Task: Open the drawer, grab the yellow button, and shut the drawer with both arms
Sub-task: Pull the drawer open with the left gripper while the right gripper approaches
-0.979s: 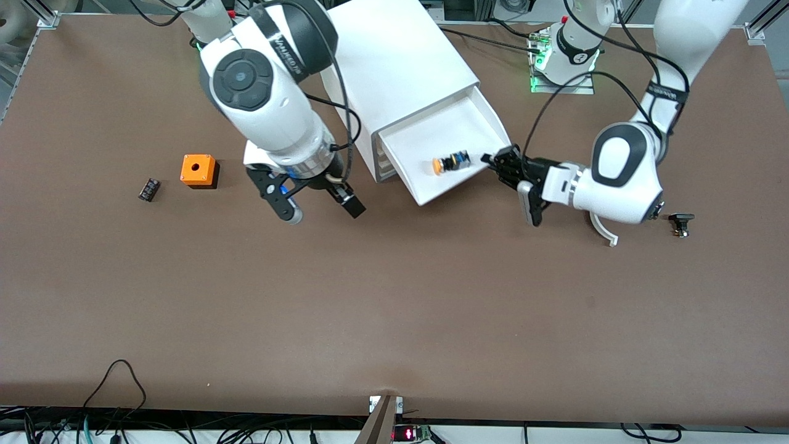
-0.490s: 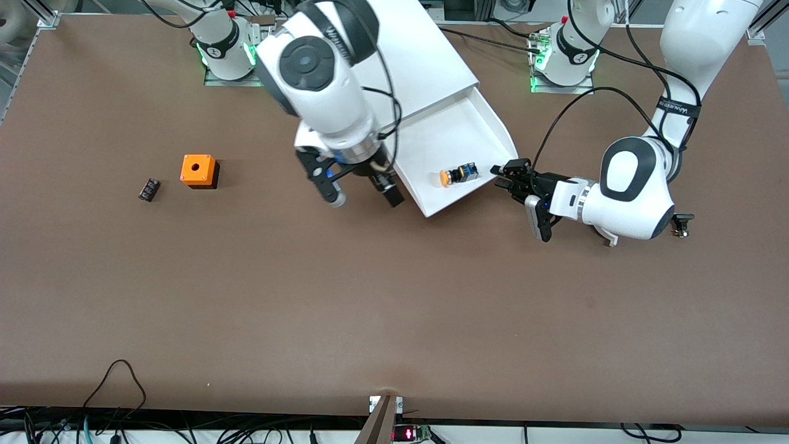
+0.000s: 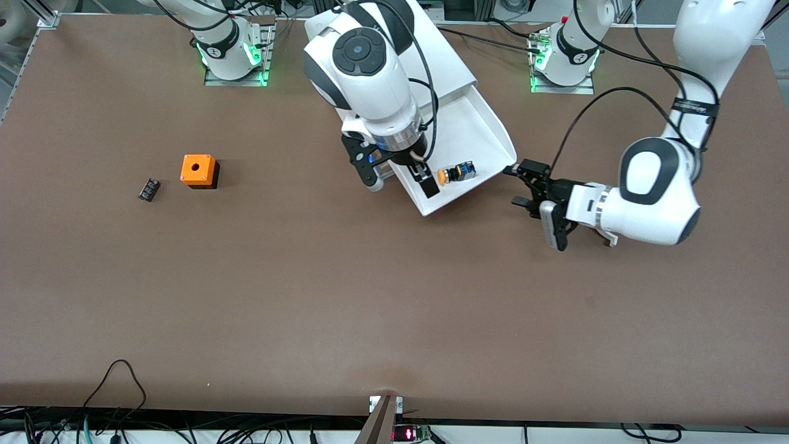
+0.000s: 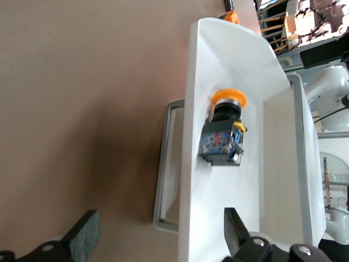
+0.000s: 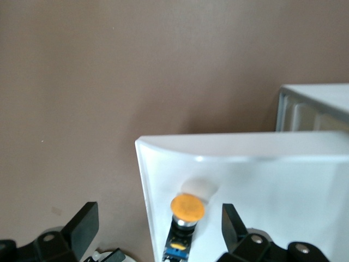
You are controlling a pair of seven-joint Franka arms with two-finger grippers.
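Note:
The drawer [image 3: 478,132] stands pulled out of the white cabinet [image 3: 450,61]. In it lies the button [image 3: 455,174], its orange cap toward the right arm's end of the table. My right gripper [image 3: 400,183] hangs open over the drawer's front corner. One of its fingers [image 3: 429,185] is above the tray beside the cap, the other is outside. The right wrist view shows the button [image 5: 187,210] between the spread fingers of the right gripper [image 5: 158,226]. My left gripper [image 3: 516,185] is open, just clear of the drawer. In its wrist view the left gripper [image 4: 158,240] faces the tray and the button [image 4: 223,131].
An orange cube [image 3: 198,170] with a round hole and a small black part [image 3: 148,189] lie on the brown table [image 3: 370,296] toward the right arm's end. The cabinet's lower drawers are mostly hidden under the pulled-out tray.
The left gripper opened, let go of the drawer's front and backed off. The drawer came farther out. The right arm swung from the table to over the drawer's front corner.

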